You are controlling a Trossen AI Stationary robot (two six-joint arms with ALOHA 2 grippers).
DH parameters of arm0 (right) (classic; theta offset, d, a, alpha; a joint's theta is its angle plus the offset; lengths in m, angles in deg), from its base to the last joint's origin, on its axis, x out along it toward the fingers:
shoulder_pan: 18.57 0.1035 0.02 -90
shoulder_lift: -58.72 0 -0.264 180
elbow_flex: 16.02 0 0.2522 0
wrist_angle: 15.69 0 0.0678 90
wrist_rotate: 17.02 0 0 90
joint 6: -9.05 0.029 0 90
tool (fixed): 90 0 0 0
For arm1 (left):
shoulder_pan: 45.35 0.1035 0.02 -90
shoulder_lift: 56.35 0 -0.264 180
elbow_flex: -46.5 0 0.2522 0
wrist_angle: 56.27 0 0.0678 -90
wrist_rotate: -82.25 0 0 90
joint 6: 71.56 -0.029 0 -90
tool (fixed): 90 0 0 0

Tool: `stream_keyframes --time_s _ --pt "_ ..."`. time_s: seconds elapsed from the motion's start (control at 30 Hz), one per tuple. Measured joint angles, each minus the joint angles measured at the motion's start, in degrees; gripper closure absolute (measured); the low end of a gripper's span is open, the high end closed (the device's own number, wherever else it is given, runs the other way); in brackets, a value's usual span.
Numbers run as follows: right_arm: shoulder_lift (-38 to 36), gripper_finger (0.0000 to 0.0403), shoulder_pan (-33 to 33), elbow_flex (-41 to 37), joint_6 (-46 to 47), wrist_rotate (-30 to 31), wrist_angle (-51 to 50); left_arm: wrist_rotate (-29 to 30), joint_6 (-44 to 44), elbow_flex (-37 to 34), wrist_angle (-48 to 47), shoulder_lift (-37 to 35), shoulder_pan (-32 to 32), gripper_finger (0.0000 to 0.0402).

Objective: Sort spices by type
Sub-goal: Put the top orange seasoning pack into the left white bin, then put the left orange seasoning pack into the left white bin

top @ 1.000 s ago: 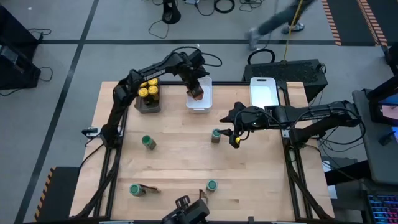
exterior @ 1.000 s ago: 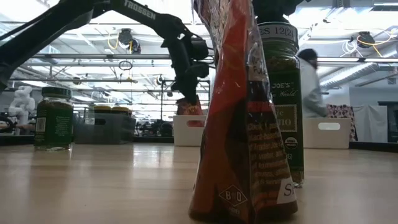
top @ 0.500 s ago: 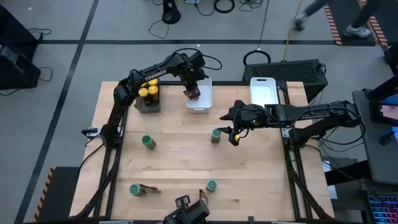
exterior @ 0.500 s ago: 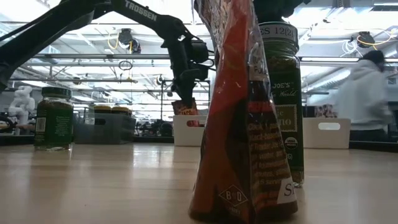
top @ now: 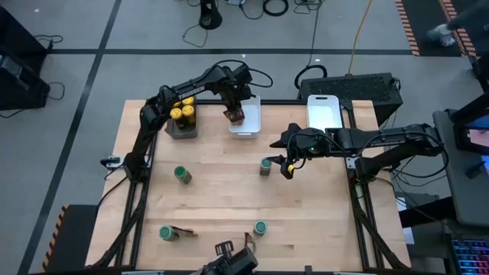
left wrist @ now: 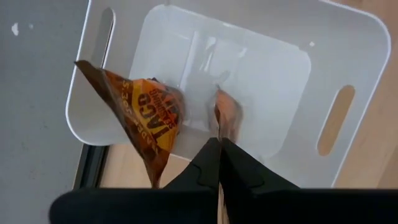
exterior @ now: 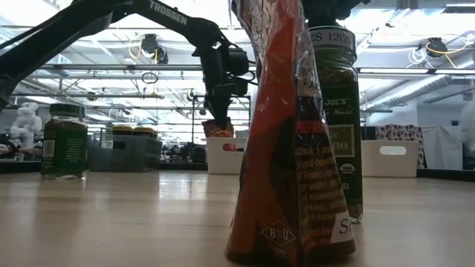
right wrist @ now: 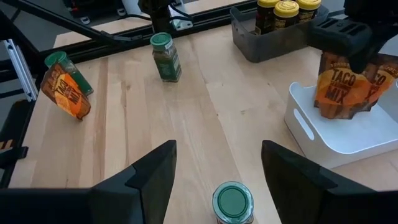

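We see the left gripper (top: 238, 114) pinching a taco packet (right wrist: 341, 91) above the white tray (top: 253, 122). The right gripper (top: 281, 166) is spread wide beside a green-lid jar (top: 265, 166).

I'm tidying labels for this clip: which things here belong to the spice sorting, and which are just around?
Job:
taco packet held by left gripper over the white tray
yellow-lid jars in the dark tray
green-lid jars
loose packet
right gripper, open by a green jar

Around:
second white tray
table
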Motion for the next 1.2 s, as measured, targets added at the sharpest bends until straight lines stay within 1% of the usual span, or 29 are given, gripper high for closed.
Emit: stream_keyframes --time_s 0.23,0.37,0.6,0.7,0.8,1.07,1.13,1.2 --pt "0.0 0.0184 0.0 0.0 0.59 -0.03 -0.02 0.34 0.0 -0.02 0.06 0.0 -0.24 0.0341" --pt "0.0 0.0184 0.04 0.0 1.53 -0.34 -0.05 2.4 0.01 -0.02 0.08 0.0 -0.51 0.0315" --pt "0.0 0.0184 0.04 0.0 1.53 -0.52 -0.07 2.91 0.04 -0.04 0.27 0.02 -1.04 0.028" --pt "0.0 0.0184 0.04 0.0 1.53 -0.52 -0.08 4.4 0.37 -0.04 -0.49 -0.17 -1.33 0.0273" --pt "0.0 0.0184 0.04 0.0 1.53 -0.52 -0.09 4.25 0.39 0.62 -2.08 -1.17 -1.59 0.0272" --pt "0.0 0.0184 0.04 0.0 1.1 -0.52 -0.17 4.21 0.56 9.72 -11.04 -3.93 -2.02 0.0272" --pt "0.0 0.0184 0.04 0.0 1.09 -0.5 -0.18 3.06 1.81 10.53 -12.67 -5.86 -2.42 0.0272" --pt "0.0 0.0184 0.04 0.0 0.92 -0.5 -0.17 -0.58 3.28 10.58 -13.83 -8.62 -2.68 0.0272"
